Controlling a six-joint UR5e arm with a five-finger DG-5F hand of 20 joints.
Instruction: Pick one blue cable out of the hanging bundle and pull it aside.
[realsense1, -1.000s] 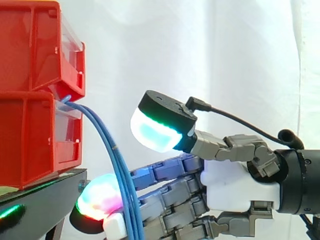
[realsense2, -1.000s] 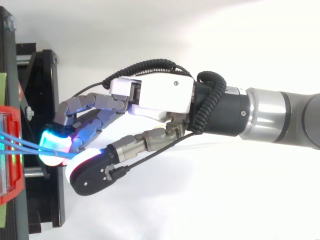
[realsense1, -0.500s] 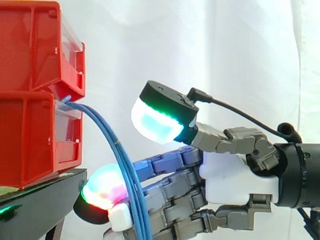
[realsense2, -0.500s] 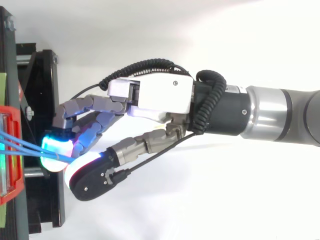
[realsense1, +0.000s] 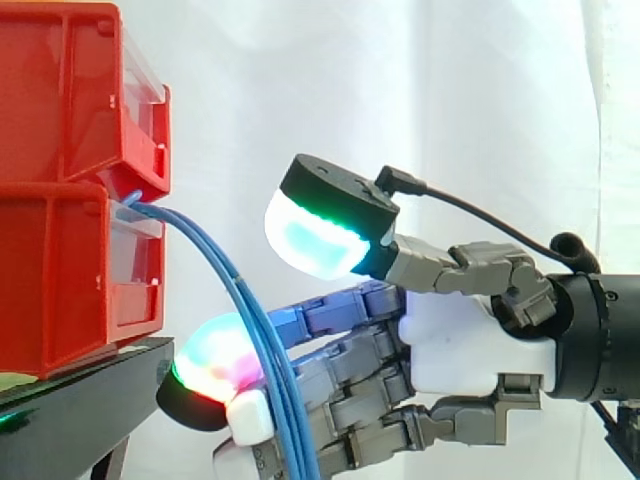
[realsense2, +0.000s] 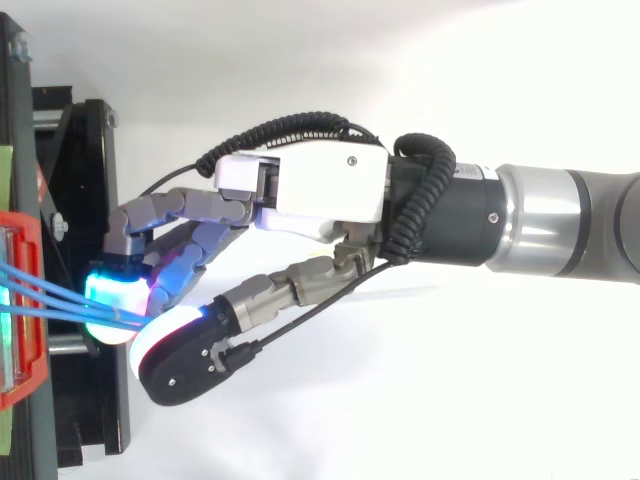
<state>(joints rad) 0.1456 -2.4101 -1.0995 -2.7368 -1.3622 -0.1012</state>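
Thin cables (realsense2: 50, 298) are showing blue, stacked plastic bins (realsense1: 60, 250) red, while the white-and-grey hand's (realsense1: 460, 345) pads (realsense1: 310, 238) are glowing cyan, green and magenta.

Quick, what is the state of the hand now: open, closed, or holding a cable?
hand: open; its fingers reach out at the blue cables, its thumb is raised well above them, and no pinch is visible.
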